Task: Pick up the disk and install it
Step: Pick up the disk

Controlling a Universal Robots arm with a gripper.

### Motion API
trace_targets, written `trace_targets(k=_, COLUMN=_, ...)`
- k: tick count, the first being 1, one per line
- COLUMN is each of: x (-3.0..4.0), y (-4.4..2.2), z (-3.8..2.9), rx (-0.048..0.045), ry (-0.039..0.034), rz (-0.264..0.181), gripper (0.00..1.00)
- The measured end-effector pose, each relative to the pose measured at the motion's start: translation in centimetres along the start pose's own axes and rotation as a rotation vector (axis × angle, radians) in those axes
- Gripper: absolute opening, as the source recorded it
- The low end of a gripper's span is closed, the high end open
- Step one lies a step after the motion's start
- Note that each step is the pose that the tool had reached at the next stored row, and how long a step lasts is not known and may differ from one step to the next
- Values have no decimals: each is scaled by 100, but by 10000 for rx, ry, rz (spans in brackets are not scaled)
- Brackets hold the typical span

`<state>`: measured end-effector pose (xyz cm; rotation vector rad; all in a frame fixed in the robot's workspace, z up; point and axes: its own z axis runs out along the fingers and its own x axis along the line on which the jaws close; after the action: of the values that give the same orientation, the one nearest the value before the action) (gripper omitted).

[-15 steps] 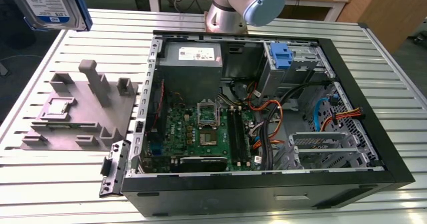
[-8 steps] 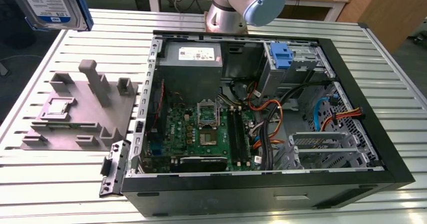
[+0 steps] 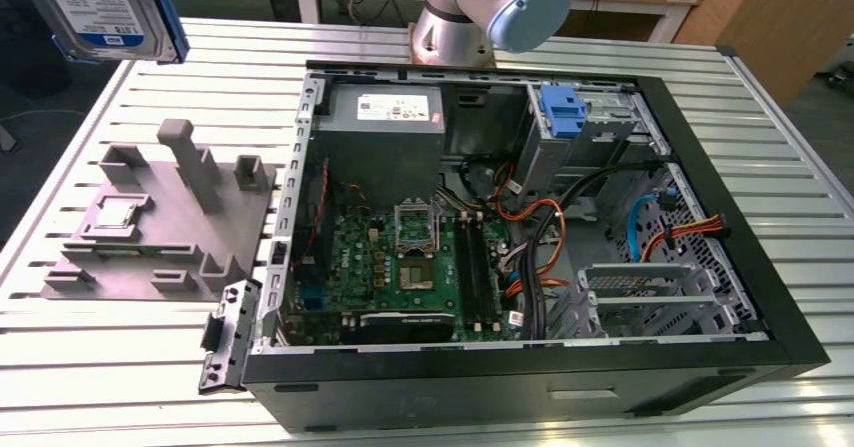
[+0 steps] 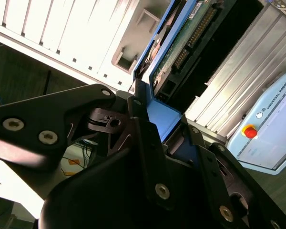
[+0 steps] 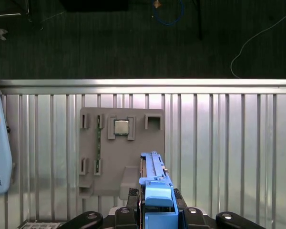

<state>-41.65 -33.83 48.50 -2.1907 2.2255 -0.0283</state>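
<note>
Fingers [image 4: 144, 138] clamp one disk [image 3: 107, 7] by its blue rail above one grey fixture [image 3: 160, 217].

I count one disk [image 3: 107, 12], one open computer case [image 3: 534, 379], one grey holder plate [image 3: 158, 239] on the one desk [image 3: 120, 372], one bare blue bracket [image 3: 567, 117] inside the case, and, I think, one chip [image 5: 121, 126] on that plate.

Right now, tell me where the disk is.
The disk is held high at the exterior view's upper left, over the grey fixture plate beside the open computer case; the first wrist view shows it clamped in the end effector.
</note>
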Motion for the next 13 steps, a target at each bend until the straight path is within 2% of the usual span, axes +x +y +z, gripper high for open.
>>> trace_targets(k=5, x=52, y=-11, z=0, rx=0, ry=0, rz=-1, gripper=37)
trace_targets(k=13, x=55, y=-11, z=-4, rx=-2, ry=1, rz=0, gripper=37)
